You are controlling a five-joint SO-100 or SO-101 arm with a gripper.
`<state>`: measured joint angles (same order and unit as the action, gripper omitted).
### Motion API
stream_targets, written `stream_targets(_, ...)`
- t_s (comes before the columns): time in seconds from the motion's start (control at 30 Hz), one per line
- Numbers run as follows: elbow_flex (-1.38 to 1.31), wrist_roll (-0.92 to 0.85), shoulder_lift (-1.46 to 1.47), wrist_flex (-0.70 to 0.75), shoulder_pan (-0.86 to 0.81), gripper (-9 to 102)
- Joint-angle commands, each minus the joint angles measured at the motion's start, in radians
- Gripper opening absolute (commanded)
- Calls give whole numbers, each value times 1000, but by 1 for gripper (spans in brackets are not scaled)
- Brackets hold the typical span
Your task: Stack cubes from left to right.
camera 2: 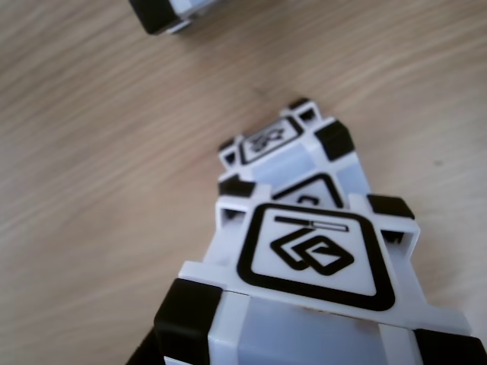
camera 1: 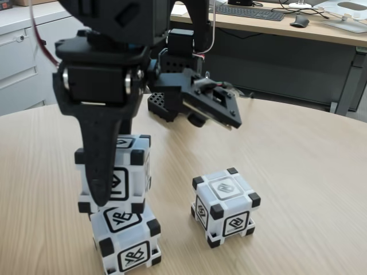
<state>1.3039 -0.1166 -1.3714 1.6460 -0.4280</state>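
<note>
Here your hand point(camera 1: 98, 197) is closed around the upper cube point(camera 1: 127, 172): in the fixed view one long black finger point(camera 1: 97, 154) lies flat against that cube's front face, reaching down almost to its bottom edge; the other finger is hidden behind it. The upper cube sits on the lower cube point(camera 1: 127, 239), set a little back and to the left, so the lower one's top glyph still shows. The third cube point(camera 1: 225, 206) stands alone on the table point(camera 1: 298, 172), to the right in that view and well apart from the stack.

Each cube is smooth white plastic with black corner blocks and a black-framed square glyph on every face; no letters can be read. The table is pale wood grain. In the other view the held cube point(camera 2: 304, 258) fills the foreground, with overlapping diamonds as its glyph.
</note>
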Motion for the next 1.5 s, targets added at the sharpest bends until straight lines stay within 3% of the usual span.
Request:
stream_targets(0.0, -17, -3, -9, -9, -9, 3)
stream_targets(0.1, -17, -6, -9, 0, -9, 28)
stream_targets(0.17, -18, -6, -9, 0, -9, 34)
stream_targets(0.83, -2, 21, -25, 3, 23, 40)
stream_targets(1.47, 2, 58, -14, 6, 325, 41)
